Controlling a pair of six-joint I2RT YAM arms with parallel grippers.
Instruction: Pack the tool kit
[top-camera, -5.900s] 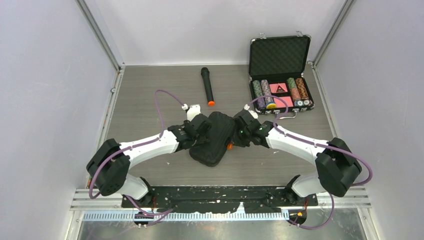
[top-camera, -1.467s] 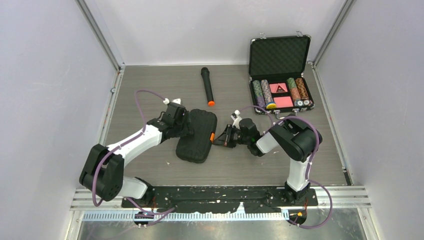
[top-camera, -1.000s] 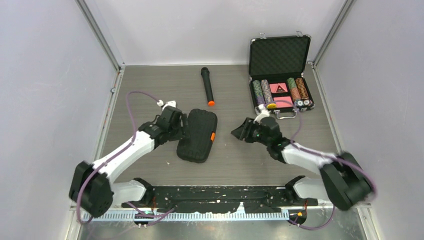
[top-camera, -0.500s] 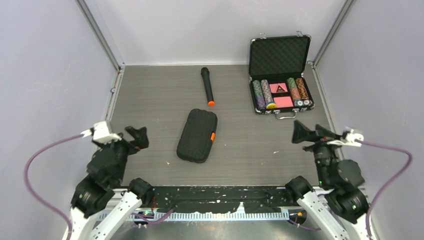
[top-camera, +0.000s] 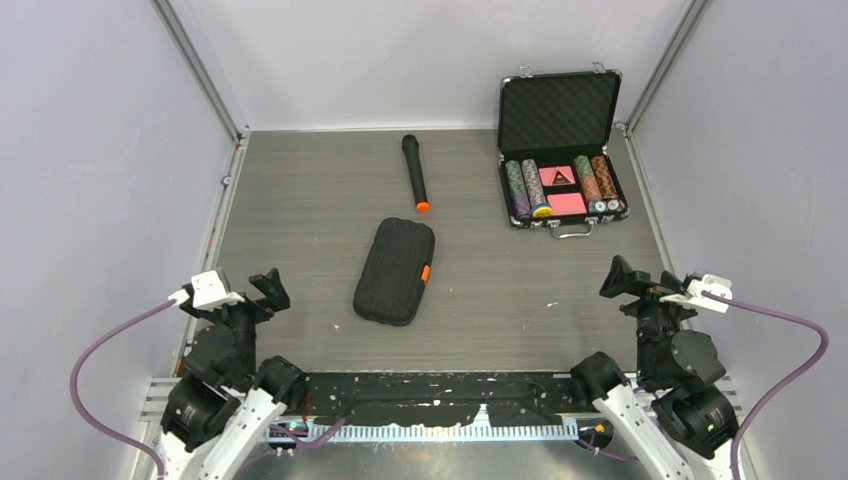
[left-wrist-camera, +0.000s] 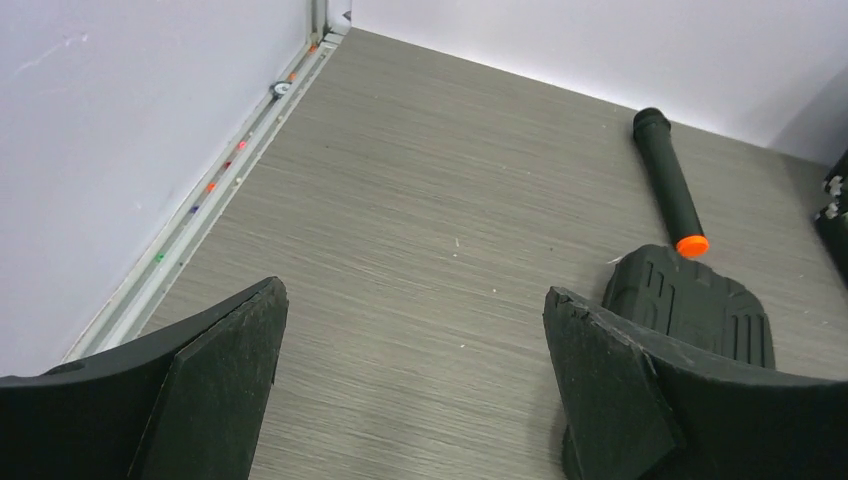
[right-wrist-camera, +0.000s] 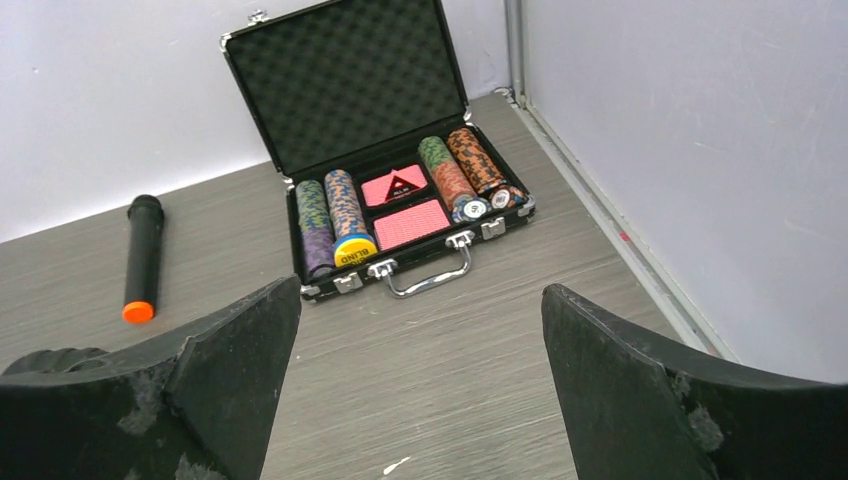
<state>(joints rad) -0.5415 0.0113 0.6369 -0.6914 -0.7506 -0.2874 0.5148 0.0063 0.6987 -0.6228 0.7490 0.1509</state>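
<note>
Fingers (left-wrist-camera: 215, 390) on my left gripper (top-camera: 265, 290) and right gripper (top-camera: 625, 280) are spread wide and empty. I see the tool kit (top-camera: 394, 272) lying shut on the table (top-camera: 300, 200) between them, long axis running away from the bases, orange latch (top-camera: 426, 272) facing right. The left gripper sits nearer.

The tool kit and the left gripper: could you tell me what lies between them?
Nothing: bare table separates the tool kit and left gripper in the top view.

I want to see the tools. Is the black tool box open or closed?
Closed. The tool kit lies flat, both halves together, only its ribbed outside showing. Whether the orange latch is snapped cannot be told.
</note>
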